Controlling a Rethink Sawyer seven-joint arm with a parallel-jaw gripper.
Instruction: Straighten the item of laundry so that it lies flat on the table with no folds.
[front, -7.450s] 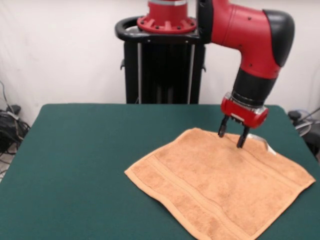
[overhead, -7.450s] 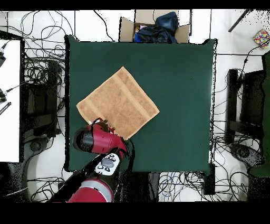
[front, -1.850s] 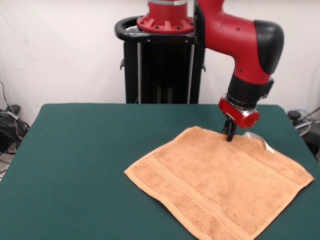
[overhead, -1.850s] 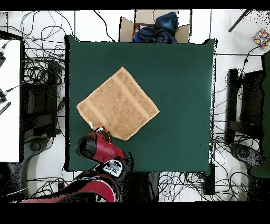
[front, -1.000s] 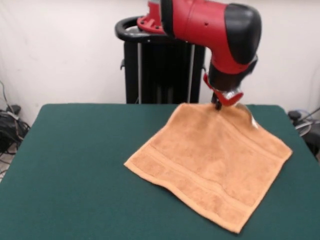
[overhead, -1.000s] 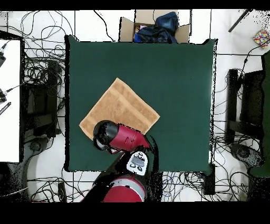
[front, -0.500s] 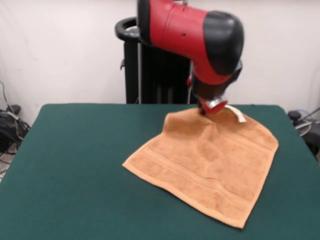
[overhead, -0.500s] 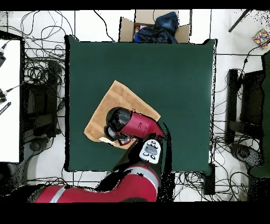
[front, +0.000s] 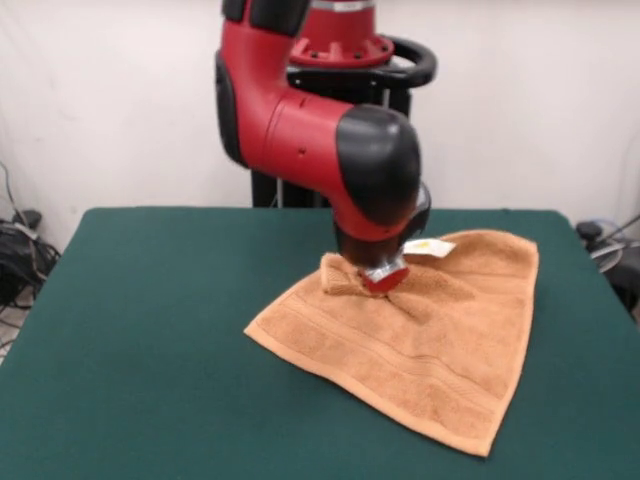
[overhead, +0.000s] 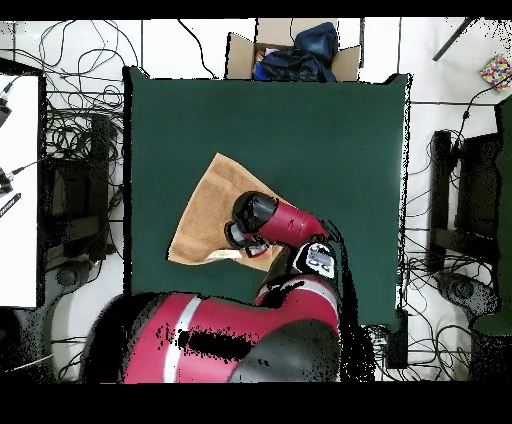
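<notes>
The towel (front: 420, 330) is lying on the half of the green table (front: 150, 330) that is to my right as I face the robot, mostly spread out, though its far corner is being bunched into a small ridge of cloth right under the arm, with the white tag (front: 428, 246) sticking out just beside it. It looks to me like soft, light terry that is going to drape and wrinkle wherever it is pulled and slide only grudgingly over the felt, so a pinch at a corner or along a border band seems the sensible hold (a grab in the middle would just be making a tent). The gripper (front: 383, 282) is pressing down into that bunched corner, and the wrist housing is hiding the fingertips, so I cannot tell how far apart the fingers are or whether they are actually holding cloth. The arm is reaching out from the pedestal with its big red and black elbow hanging low over the towel, wrist pointing down at the fabric; from overhead the arm is covering the edge of the towel (overhead: 205, 215) nearest the base, leaving the rest of the cloth showing beyond it.
</notes>
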